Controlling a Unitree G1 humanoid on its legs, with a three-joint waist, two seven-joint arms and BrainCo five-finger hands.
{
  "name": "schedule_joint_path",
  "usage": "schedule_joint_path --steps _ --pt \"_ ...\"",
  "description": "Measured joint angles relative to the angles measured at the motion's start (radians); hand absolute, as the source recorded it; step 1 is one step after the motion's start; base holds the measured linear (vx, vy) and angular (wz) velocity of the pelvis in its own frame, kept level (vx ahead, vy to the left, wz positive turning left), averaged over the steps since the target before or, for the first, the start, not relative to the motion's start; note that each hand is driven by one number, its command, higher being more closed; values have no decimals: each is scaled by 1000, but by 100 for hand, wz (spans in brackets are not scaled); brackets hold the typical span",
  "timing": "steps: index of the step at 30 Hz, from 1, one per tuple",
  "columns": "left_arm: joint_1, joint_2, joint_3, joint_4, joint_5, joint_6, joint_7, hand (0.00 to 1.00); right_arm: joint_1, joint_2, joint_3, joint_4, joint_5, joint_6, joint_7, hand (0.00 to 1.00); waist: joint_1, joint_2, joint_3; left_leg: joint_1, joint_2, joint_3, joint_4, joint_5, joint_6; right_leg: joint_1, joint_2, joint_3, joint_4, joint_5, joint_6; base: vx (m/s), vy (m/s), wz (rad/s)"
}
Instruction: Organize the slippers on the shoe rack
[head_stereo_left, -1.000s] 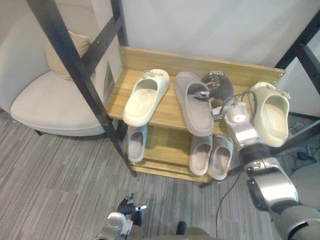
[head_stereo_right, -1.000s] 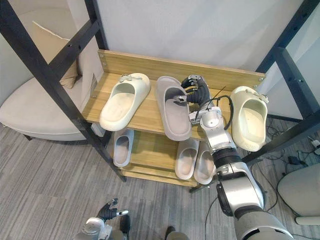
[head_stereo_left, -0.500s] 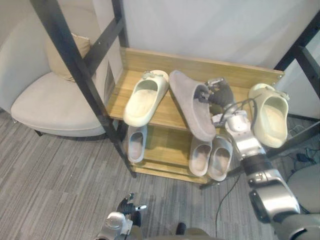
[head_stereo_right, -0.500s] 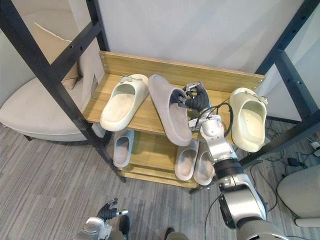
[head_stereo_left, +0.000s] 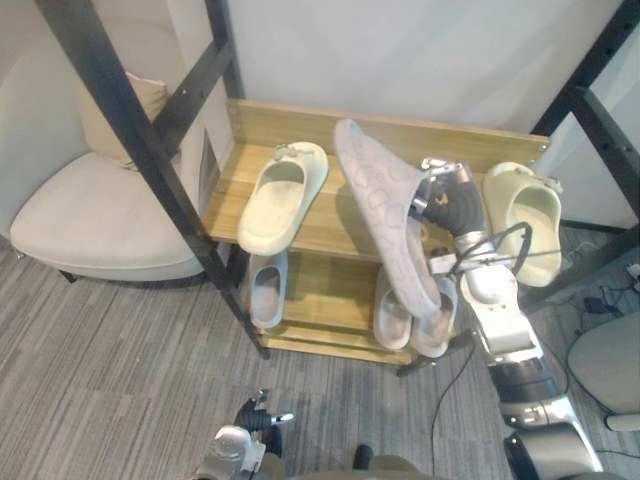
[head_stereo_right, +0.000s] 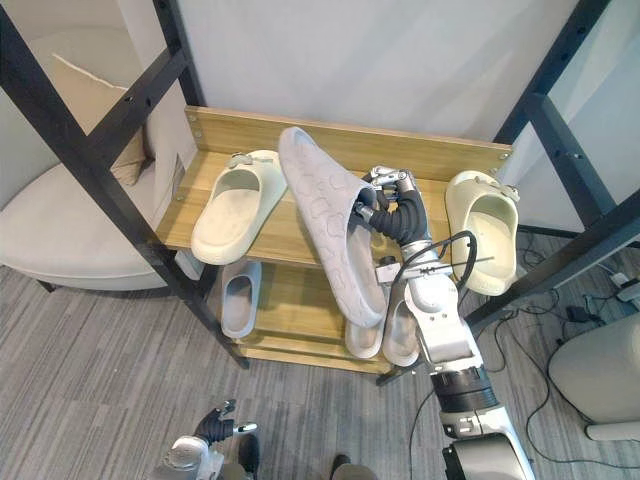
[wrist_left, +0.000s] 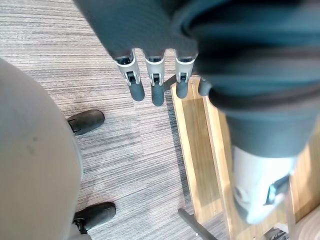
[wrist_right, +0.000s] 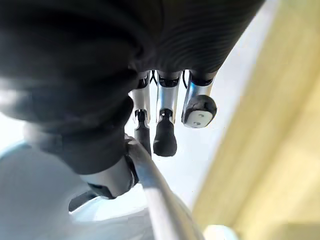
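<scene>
1. Silver-fingered and dark-tipped, the right hand (head_stereo_right: 396, 211) is curled tightly round one side edge of the grey slipper (head_stereo_right: 330, 235), about mid-length.
2. That slipper hangs tipped on edge, patterned sole toward the head camera, over the top shelf of the wooden shoe rack (head_stereo_right: 340, 135). Its low end dangles in front of the pale pair (head_stereo_right: 400, 335) below.
3. It looks like light, bendy foam. It is long enough to swing and twist, so a hold at the strap or mid-rim suits best.
4. A cream slipper (head_stereo_right: 235, 205) lies on the shelf's left part. Its mate (head_stereo_right: 485, 228) overhangs the right end.
5. Down low, the left hand (head_stereo_left: 255, 413) idles with its fingers straight and empty.
</scene>
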Motion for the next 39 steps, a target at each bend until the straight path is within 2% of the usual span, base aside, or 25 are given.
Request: schedule_joint_path --steps 5,12,15,17,18,19,21,22,24,27,29,31,32,34,36,39 --pt "2 -5 -6 38 0 -2 0 0 154 13 33 -124 5 -32 39 100 -1 18 -41 4 1 -3 -5 4 5 -1 0 6 9 3 -1 -59 5 -1" --pt "2 -8 -18 59 1 -8 -1 0 354 20 165 -145 -11 -43 96 100 -3 36 -51 18 0 -5 -6 10 7 3 -1 8 34 -3 2 -62 2 1" --pt "3 -6 -24 60 1 -17 -1 0 385 20 217 -124 -47 -51 111 100 -2 37 -50 3 0 3 1 3 4 -61 -13 22 118 -52 12 -83 -4 -6" --pt "-12 1 -43 59 1 -19 -1 0 374 21 254 -53 -50 -56 117 100 2 24 -38 -54 -7 17 79 -17 6 -131 -34 40 228 -82 3 -75 -23 -8" --pt "-31 5 -50 58 0 -23 -1 0 361 20 268 -14 -62 -52 119 100 5 22 -14 -113 -7 17 186 -49 10 -165 -44 46 284 -98 -1 -144 -35 4" --pt "-59 3 -59 56 -2 -25 -1 0 336 8 284 24 -82 -47 119 100 4 36 18 -207 5 14 343 -117 12 -214 -47 45 355 -125 -5 -165 -28 7" --pt "-91 -6 -72 50 -4 -35 0 0 293 -12 302 59 -86 -41 121 100 4 66 58 -310 26 4 505 -186 11 -285 -46 43 459 -166 -9 -208 -9 11" --pt "-115 -7 -78 43 -6 -43 0 0 251 -16 310 90 -86 -38 119 100 3 82 89 -385 34 -10 609 -231 9 -346 -50 43 552 -208 -13 -223 -3 12" --pt "-149 -6 -78 27 -29 -45 1 0 173 -16 326 142 -87 -25 117 100 3 88 124 -496 47 -15 729 -273 5 -454 -63 42 675 -264 -18 -218 -1 12" --pt "-173 6 -75 -8 -42 -71 20 0 104 -15 326 175 -90 -14 108 100 9 90 163 -587 61 -13 801 -282 3 -546 -66 42 753 -286 -24 -169 19 8" --pt "-187 18 -8 -56 -43 -99 47 0 14 -18 325 214 -125 -9 95 100 16 99 176 -727 88 -12 923 -317 8 -676 -69 43 859 -309 -26 -119 44 -3" --pt "-204 26 14 -61 -51 -108 50 0 -25 -19 325 234 -127 -3 81 100 17 103 182 -781 99 -16 981 -326 12 -723 -72 45 908 -319 -32 -69 68 1" --pt "-228 26 51 -82 -66 -113 50 0 -82 -18 316 254 -127 5 56 100 15 109 202 -856 104 -32 1063 -350 22 -782 -72 45 974 -336 -33 -72 93 4" --pt "-247 25 73 -99 -71 -113 50 0 -112 -16 300 259 -131 9 39 100 16 105 210 -914 104 -36 1117 -363 33 -835 -78 49 1027 -352 -29 -68 82 10" --pt "-237 19 64 -212 -82 -104 53 0 -165 -9 261 264 -163 18 2 100 20 106 226 -1003 100 -41 1196 -384 44 -919 -96 56 1112 -379 -26 -89 88 11" --pt "-133 51 29 -474 -128 -88 32 0 -241 -7 191 271 -165 52 -47 100 37 118 249 -1110 98 -51 1299 -424 52 -1017 -117 67 1220 -418 -22 -68 61 8"
